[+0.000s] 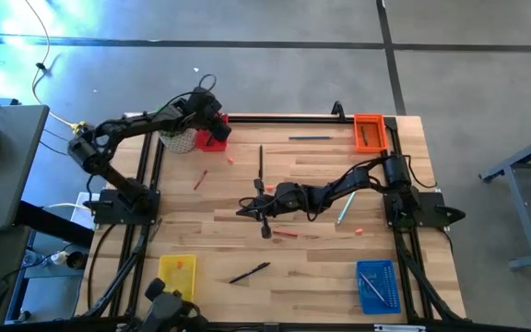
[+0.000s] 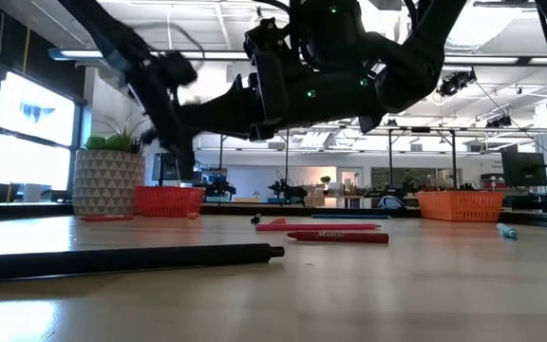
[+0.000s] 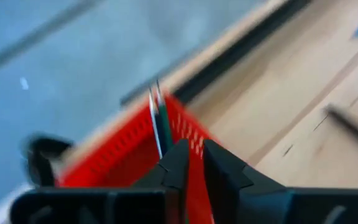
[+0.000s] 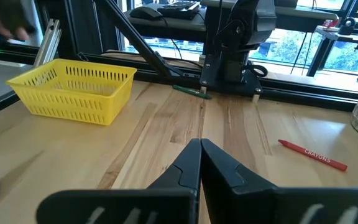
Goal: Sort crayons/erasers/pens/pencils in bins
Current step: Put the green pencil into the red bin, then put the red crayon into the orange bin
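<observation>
Red bin (image 3: pixel 126 152) blurred, partly hidden behind left end effector (image 3: pixel 191 163).

There are four bins — one red (image 1: pixel 215 135), one orange (image 1: pixel 369 132), one yellow (image 1: pixel 177 273) and one blue (image 1: pixel 377 285). One white pot (image 1: pixel 177 140) stands beside the red bin. On the table, about four short red-orange crayons (image 1: pixel 200 180) lie loose, and two black pens — one long (image 1: pixel 260 161), one shorter (image 1: pixel 249 272).

Left claw (image 3: pixel 191 163) slightly parted; right claw (image 4: pixel 200 163) closed, arm outstretched.
</observation>
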